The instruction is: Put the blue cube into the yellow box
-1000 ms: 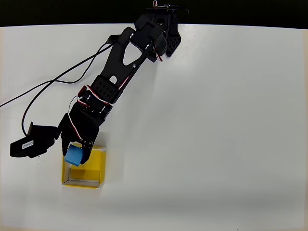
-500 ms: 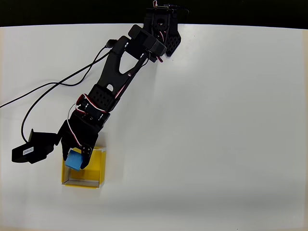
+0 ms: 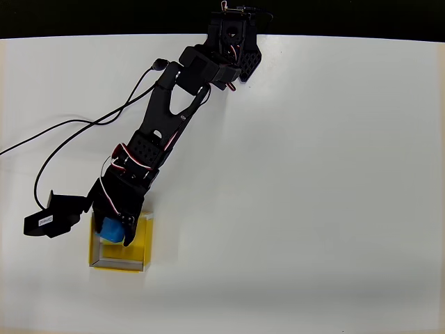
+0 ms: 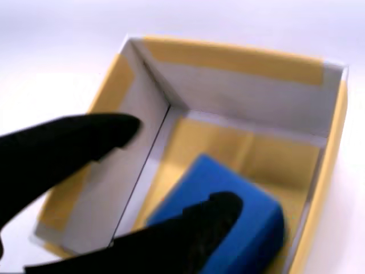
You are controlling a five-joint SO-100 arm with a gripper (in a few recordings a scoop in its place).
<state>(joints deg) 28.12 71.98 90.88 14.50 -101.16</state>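
Presently: blue cube (image 4: 228, 211) inside yellow box (image 4: 239, 97); gripper (image 4: 171, 171) fingers parted, cube beside lower finger, contact unclear. Cube likely light, rigid; take by opposite flat faces.

Plain white table (image 3: 313, 174); square shallow yellow box (image 3: 136, 255) with pale walls, thin black cable (image 3: 69, 132), black arm base (image 3: 236, 42) on it.

Seen from overhead, the black arm's gripper (image 3: 115, 229) reaches over the upper-left corner of the yellow box (image 3: 139, 250) on the white table (image 3: 313, 174), the blue cube (image 3: 110, 229) partly visible between its fingers.
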